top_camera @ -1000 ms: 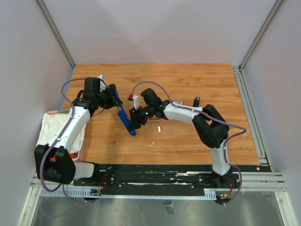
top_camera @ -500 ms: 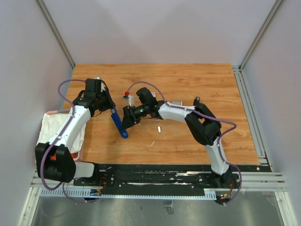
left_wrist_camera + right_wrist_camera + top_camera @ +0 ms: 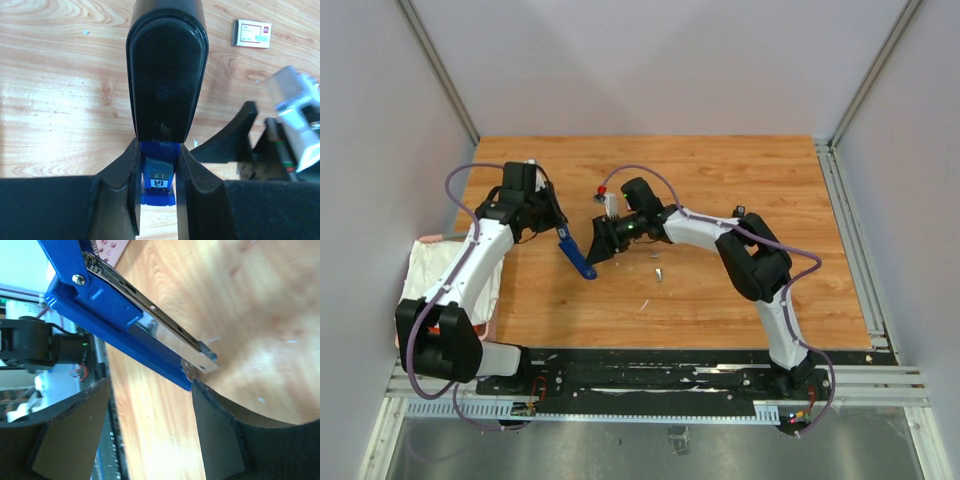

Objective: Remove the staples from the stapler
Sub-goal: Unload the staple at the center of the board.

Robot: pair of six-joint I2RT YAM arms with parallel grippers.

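My left gripper (image 3: 560, 230) (image 3: 157, 200) is shut on the rear of the blue stapler (image 3: 579, 257) and holds it slanted above the wood. In the left wrist view the stapler's black top (image 3: 167, 75) rises away from its blue base (image 3: 159, 192). The right wrist view shows the blue base (image 3: 115, 322) and the silvery magazine (image 3: 170, 332). My right gripper (image 3: 596, 250) (image 3: 150, 425) is open at the stapler's front end, one finger (image 3: 217, 425) right by the tip. A tiny silvery sliver, staples by its look (image 3: 643, 303), lies on the table.
A small red-and-white flat box (image 3: 252, 33) (image 3: 658, 273) lies on the wood beyond the stapler. A white cloth (image 3: 428, 268) lies in a pink bin beside the table's left edge. Grey walls close in the left, back and right.
The right jaws have spread wider at the stapler's front. The left arm has swung the stapler, so its free tip sits farther left and farther from the arm bases than a second ago.
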